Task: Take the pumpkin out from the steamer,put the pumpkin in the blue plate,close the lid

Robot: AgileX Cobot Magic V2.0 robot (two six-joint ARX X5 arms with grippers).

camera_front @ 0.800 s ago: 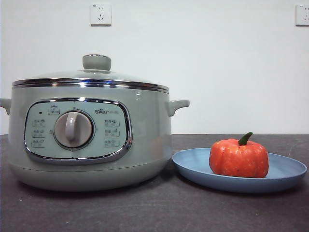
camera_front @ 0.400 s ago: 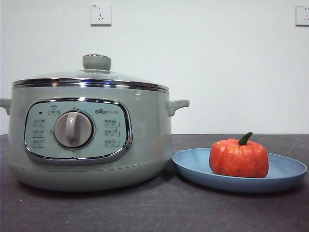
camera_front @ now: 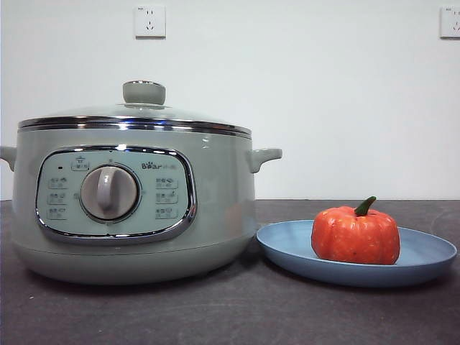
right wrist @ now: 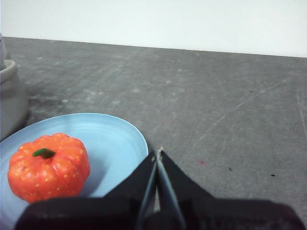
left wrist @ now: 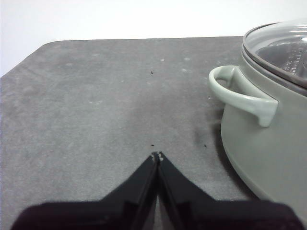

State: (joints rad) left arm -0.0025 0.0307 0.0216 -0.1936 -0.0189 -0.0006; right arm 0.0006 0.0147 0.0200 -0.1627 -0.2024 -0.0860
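The orange-red pumpkin (camera_front: pixel 356 235) with a green stem sits upright on the blue plate (camera_front: pixel 431 253), to the right of the steamer (camera_front: pixel 133 201). The glass lid (camera_front: pixel 136 118) with its sage-green knob rests closed on the steamer. In the right wrist view the pumpkin (right wrist: pixel 48 166) lies on the plate (right wrist: pixel 115 139), and my right gripper (right wrist: pixel 157 153) is shut and empty just beside the plate's rim. In the left wrist view my left gripper (left wrist: pixel 156 156) is shut and empty over bare table, apart from the steamer's side handle (left wrist: pixel 240 96). Neither gripper shows in the front view.
The dark grey table (camera_front: pixel 237 309) carries the steamer and the plate. A white wall with two sockets (camera_front: pixel 149 21) stands behind. The table's rounded far corner (left wrist: pixel 48 45) shows in the left wrist view.
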